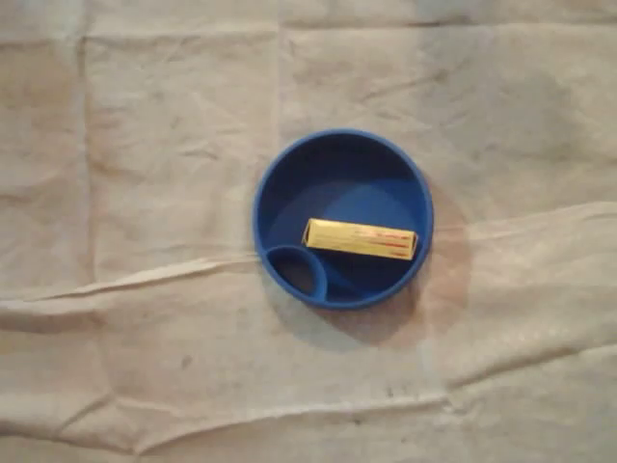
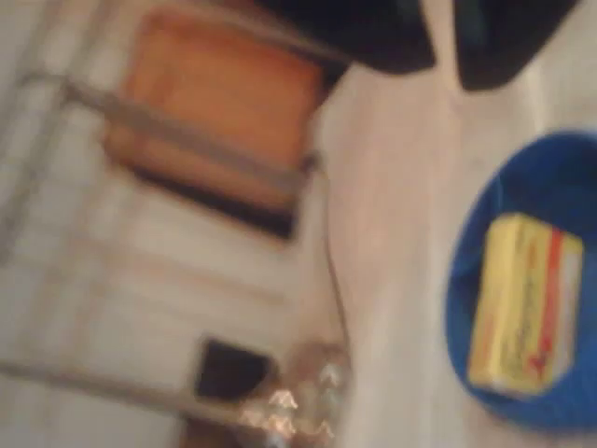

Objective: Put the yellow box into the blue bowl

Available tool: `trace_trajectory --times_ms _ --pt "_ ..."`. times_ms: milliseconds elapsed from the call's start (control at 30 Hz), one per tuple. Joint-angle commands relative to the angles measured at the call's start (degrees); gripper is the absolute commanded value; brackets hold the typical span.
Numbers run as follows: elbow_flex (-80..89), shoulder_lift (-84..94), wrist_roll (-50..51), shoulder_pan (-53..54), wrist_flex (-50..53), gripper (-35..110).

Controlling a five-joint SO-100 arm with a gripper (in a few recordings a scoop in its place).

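Black, rounded gripper (image 2: 444,70) (blurred)

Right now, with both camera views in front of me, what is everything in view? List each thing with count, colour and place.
blue bowl: one, blue, middle of the cloth in the overhead view, with a small oval compartment at its lower-left rim.
yellow box: one, yellow with red print, lying flat in the bowl's main compartment.
cloth: one, beige and creased, under the bowl.
orange-brown panel: one, blurred, upper left of the wrist view; too blurred to identify.
gripper: one, dark, top of the wrist view, apart from the bowl, fingers parted, holding nothing.
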Motion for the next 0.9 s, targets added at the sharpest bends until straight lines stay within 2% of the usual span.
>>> trace_trajectory --times_ms 0,867 --pt "0.62 3.25 -0.35 -0.53 -0.53 0" --pt "3.43 7.56 0.18 -0.26 -0.09 0"
